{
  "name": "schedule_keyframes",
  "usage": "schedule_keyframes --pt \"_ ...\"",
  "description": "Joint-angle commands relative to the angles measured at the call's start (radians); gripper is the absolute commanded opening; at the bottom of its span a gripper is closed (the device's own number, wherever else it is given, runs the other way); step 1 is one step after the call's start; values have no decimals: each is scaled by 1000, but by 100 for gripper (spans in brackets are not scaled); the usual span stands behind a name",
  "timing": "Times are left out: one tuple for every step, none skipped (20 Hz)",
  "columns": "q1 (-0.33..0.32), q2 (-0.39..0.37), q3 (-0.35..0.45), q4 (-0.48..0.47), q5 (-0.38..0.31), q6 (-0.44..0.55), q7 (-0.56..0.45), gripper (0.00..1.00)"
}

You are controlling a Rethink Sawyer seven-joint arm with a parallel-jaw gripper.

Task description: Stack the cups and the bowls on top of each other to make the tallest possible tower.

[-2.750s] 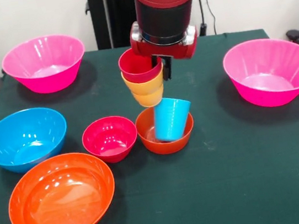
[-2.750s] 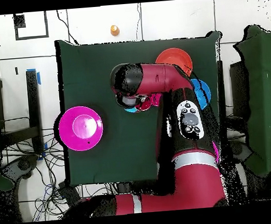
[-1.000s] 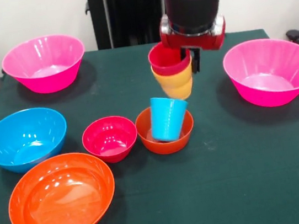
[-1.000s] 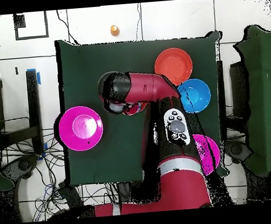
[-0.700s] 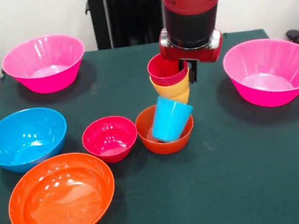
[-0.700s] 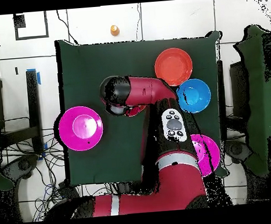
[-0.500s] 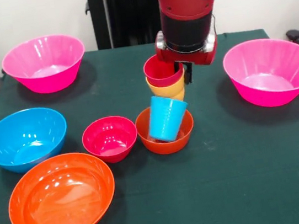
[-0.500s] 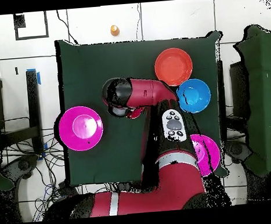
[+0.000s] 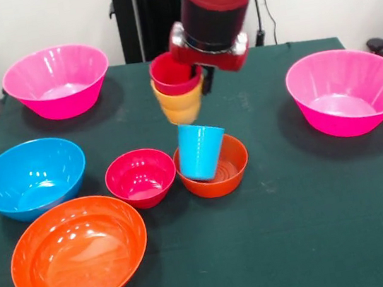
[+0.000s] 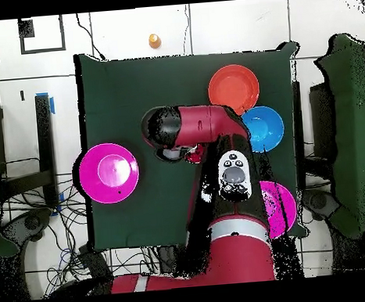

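— Cups up front: we see the red cup (image 9: 174, 73) nested in the yellow cup (image 9: 180, 102), clamped in the gripper (image 9: 199, 67) above the table (image 9: 317, 226). The blue cup (image 9: 199, 152) stands in the small orange bowl (image 9: 229, 167).

— From overhead, we see the arm (image 10: 203, 128) hiding them; pink bowl (image 10: 107, 172) sits apart.

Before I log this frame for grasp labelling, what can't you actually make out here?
- Gripper fingers: front view, hidden behind the held red cup and yellow cup; open or shut unclear.
- Small bowls, blue cup: overhead view, covered by the arm.
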Motion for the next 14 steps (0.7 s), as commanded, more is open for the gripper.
schedule_keyframes --pt "22 -73 15 -133 -143 124 -163 0" --pt "19 -80 20 -133 -151 116 -162 0" --pt "16 -86 25 -132 -158 108 -162 0" --pt "12 -89 32 -135 -161 108 -158 0" --pt "3 -91 46 -129 -151 102 -145 0" --pt "-7 -87 62 -127 -130 86 -126 0" --pt "-13 -82 73 -116 -109 76 -99 0" --pt "-19 -78 83 -105 -88 65 -73 0" --pt "-17 -77 80 -99 -90 40 -54 0" --pt "-23 -82 86 -82 -69 88 -57 0" --pt "-40 -98 108 -20 3 193 -45 0" --pt "-48 -117 117 29 46 213 -24 0" --pt "-52 -123 124 53 60 212 -28 0" --pt "-58 -126 134 80 83 218 -28 0"
